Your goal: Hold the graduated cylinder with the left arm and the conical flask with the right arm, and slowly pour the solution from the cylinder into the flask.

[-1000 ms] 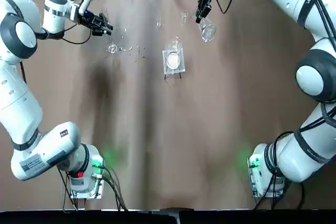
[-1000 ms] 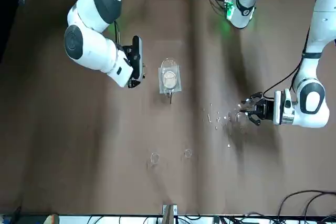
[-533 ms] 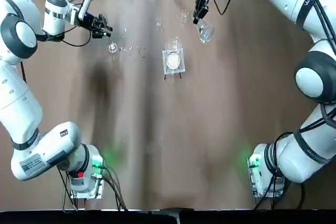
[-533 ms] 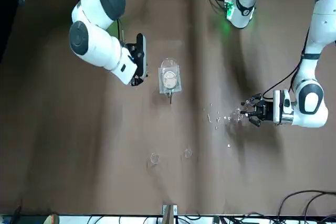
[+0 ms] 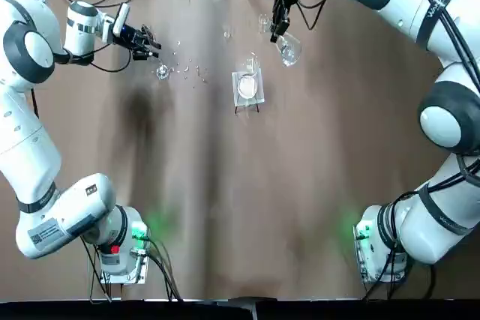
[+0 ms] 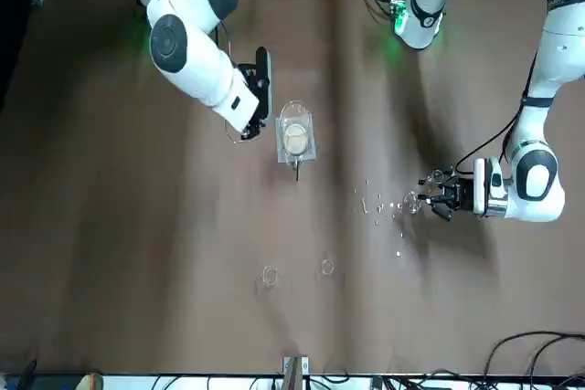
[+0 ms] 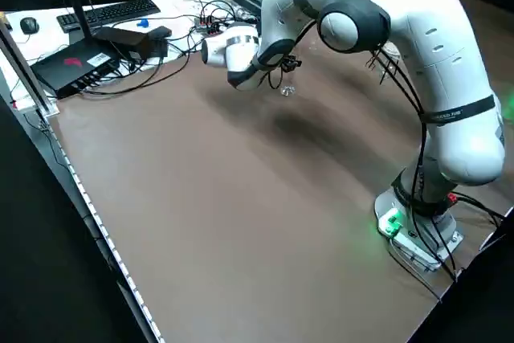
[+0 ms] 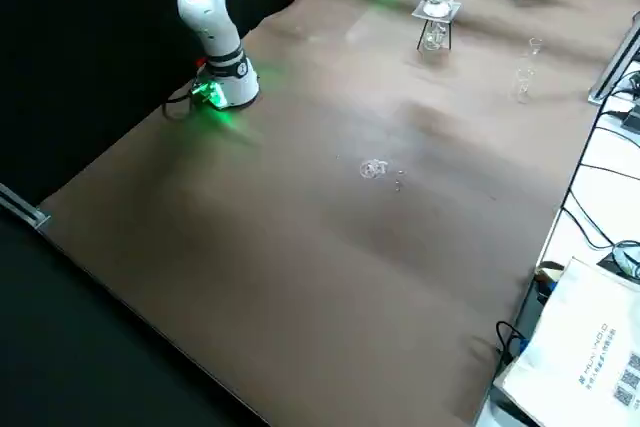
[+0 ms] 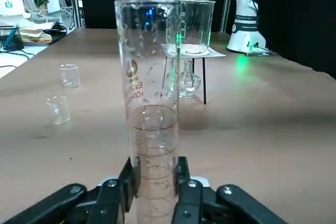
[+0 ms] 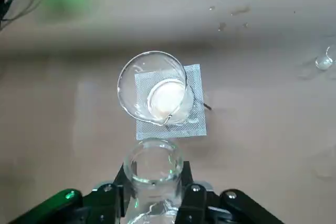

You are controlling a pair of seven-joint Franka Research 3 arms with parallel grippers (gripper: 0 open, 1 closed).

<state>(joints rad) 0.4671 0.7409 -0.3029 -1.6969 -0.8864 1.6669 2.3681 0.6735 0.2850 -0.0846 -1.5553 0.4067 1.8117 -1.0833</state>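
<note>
"Where was the graduated cylinder (image 9: 152, 140)?"

"Left of the beaker (image 10: 134, 85) and toward the far side, upright, pinched by the left gripper (image 9: 158, 164). It seemed to hold clear liquid."

"And the conical flask (image 5: 289, 50)?"

"To the beaker's right, also toward the far side. The right gripper (image 10: 156, 170) had its neck between both fingers, mouth uncovered."

"So what did good handling call for?"

"Closing the gap first — the two vessels were well apart, with no pouring under way. I judged the flask best brought across beyond the beaker, clear of its rim, and kept steady. Then the cylinder's lip wanted setting just over the flask's mouth before any slow tilt. A firm but light pinch mattered; slim glass could have slipped or turned, and a hasty tilt could have spilled."

"How many of each?"

"One cylinder, one flask, one beaker. Under the beaker, one stand (image 10: 197, 100) and one burner (image 9: 189, 81). Beyond it, two small cups (image 9: 70, 76) on the surface (image 5: 247, 207). To its left lay scattered clear specks (image 5: 187, 65) — too small to count surely."
</note>
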